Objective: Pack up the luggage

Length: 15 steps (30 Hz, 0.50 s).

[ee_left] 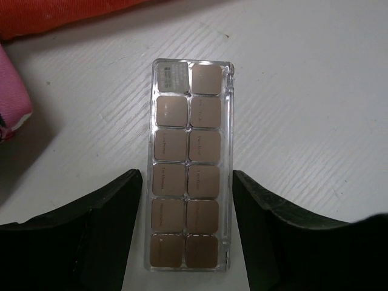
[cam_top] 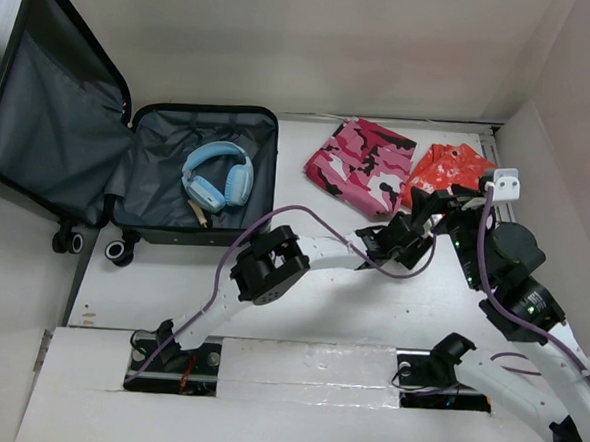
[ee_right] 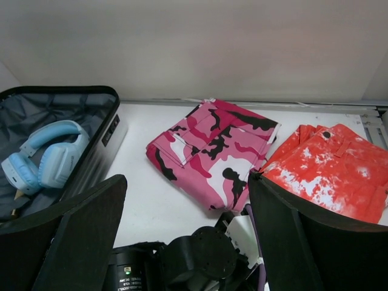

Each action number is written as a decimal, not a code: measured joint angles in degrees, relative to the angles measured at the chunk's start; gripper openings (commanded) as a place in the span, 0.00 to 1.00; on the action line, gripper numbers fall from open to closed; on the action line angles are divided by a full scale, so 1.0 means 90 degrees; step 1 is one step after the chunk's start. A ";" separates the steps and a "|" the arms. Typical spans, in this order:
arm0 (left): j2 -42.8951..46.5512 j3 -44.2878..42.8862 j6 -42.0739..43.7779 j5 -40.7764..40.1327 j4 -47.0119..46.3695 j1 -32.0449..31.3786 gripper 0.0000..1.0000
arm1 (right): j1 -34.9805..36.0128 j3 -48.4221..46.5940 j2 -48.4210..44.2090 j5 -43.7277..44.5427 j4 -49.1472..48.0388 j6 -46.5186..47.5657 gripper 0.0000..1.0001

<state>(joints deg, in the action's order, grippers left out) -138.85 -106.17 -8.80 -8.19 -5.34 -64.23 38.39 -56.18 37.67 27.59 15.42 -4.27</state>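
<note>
The luggage [cam_top: 51,116] lies open at the far left, its grey lining showing; its near wall also shows in the right wrist view [ee_right: 100,142]. Blue headphones [cam_top: 218,176] lie in its right half. My left gripper [cam_top: 404,233] is open and low over the table. In the left wrist view its jaws [ee_left: 188,242] stand on either side of a clear palette of brown squares [ee_left: 191,163], with next to no gap on either side. The palette is hidden in the top view. My right gripper [cam_top: 433,204] is open and empty just above the left one [ee_right: 188,230].
A folded pink camouflage garment [cam_top: 361,165] and a folded orange-red garment [cam_top: 446,170] lie at the back right of the table. White walls stand behind and to the right. The left arm's purple cable [cam_top: 315,217] loops over the table's middle.
</note>
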 measured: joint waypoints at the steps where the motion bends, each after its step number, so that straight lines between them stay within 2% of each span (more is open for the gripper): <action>1: 0.0002 0.0051 0.0005 -0.0002 -0.0102 -0.0005 0.47 | 0.0000 0.0000 0.0000 -0.0019 0.0000 0.0000 0.87; 4: 0.0046 0.0202 0.0032 0.0015 -0.0313 -0.0005 0.39 | 0.0000 0.0000 -0.0007 -0.0041 -0.0007 0.0000 0.87; 6: 0.0129 0.0350 0.0024 -0.0058 -0.0364 -0.0019 0.29 | 0.0000 0.0000 -0.0005 -0.0051 -0.0010 0.0000 0.87; 9: 0.0384 0.0750 -0.0080 -0.0216 -0.0408 -0.0070 0.20 | 0.0000 0.0000 -0.0007 -0.0080 -0.0007 0.0000 0.87; 15: 0.1605 0.2302 -0.0602 -0.0418 -0.0151 -0.0153 0.20 | 0.0000 0.0000 -0.0066 -0.0124 -0.0002 0.0000 0.87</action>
<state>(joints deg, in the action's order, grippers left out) -124.40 -85.45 -14.22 -11.94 -6.70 -65.60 38.39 -56.18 37.08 26.48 15.40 -4.27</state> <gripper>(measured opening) 0.479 0.867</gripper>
